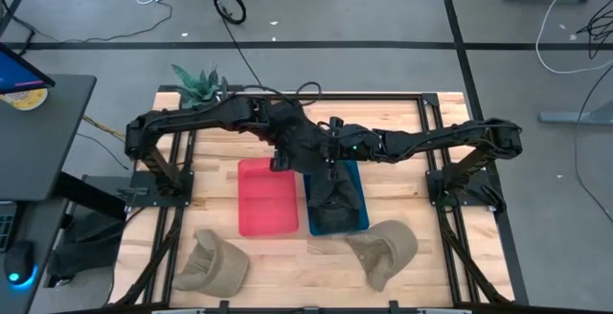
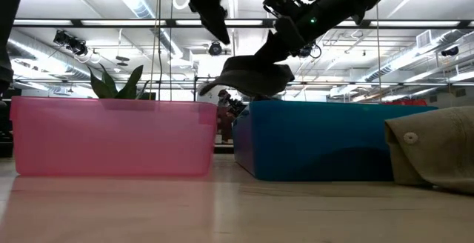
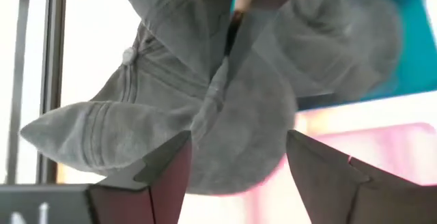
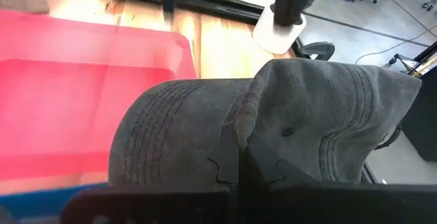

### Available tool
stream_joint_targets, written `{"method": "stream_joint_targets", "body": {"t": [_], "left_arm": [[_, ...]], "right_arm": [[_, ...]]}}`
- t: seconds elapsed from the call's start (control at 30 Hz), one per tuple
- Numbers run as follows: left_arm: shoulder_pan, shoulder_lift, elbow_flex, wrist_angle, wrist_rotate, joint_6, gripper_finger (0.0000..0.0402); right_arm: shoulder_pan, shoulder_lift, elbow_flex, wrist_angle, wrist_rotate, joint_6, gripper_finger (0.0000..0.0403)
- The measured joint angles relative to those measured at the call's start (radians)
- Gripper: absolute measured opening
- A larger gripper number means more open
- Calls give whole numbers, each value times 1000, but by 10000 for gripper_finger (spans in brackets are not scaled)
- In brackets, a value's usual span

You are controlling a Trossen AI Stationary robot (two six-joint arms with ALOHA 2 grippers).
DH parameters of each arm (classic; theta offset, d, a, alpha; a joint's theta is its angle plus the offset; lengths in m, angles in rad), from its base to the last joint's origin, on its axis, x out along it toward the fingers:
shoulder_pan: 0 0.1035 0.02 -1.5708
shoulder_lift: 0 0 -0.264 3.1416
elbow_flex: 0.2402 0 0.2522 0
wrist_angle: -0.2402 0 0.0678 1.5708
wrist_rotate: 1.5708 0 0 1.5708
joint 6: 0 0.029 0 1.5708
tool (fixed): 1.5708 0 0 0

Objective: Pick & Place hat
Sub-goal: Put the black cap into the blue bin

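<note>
A dark grey cap (image 2: 248, 76) hangs in the air above the left end of the blue bin (image 2: 318, 143). It fills the right wrist view (image 4: 293, 115) and shows in the left wrist view (image 3: 232, 115). My right gripper (image 4: 235, 166) is shut on it over the blue bin (image 1: 359, 175). My left gripper (image 3: 235, 176) is open, close beside the cap above the gap between the pink bin (image 1: 268, 197) and the blue one. Its fingers stand apart in front of the cap, touching nothing that I can see. My right gripper pinches a raised fold of the cap's crown (image 4: 239, 132) between its two shut fingers, next to the stitched brim (image 4: 157, 128). It comes slanting down from the table's right side. The cap is lifted clear and hangs below the fingers, its brim (image 2: 211, 87) pointing toward the pink bin.
Two tan caps lie on the table's near part, one at the left (image 1: 215, 261) and one at the right (image 1: 383, 247). The pink bin (image 2: 111, 135) stands left of the blue one. A potted plant (image 1: 196, 82) is at the far left corner.
</note>
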Motion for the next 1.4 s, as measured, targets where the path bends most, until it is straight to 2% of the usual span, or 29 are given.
{"method": "stream_joint_targets", "body": {"t": [0.2,0.43,0.57,0.77,0.9,1.07,1.23,1.4], "left_arm": [[-2,-107,0,1,67,-9,230],[-2,-230,0,13,157,0,218],[-1,-266,0,43,220,39,212],[14,-275,0,103,253,83,200],[56,-271,-14,126,261,105,193],[145,-305,-176,295,349,106,185],[214,-345,-362,397,328,82,181],[217,-425,-551,584,325,37,181]], "right_arm": [[-2,-55,-2,-69,-20,-23,0],[-1,-184,-1,-231,-275,-36,0],[10,-203,0,-351,-395,-69,0],[43,-204,0,-445,-512,-96,0],[83,-203,0,-458,-524,-102,0],[128,-195,-2,-472,-524,-114,0],[137,-194,-15,-437,-514,-119,0],[137,-194,-92,-358,-514,-114,0]]}}
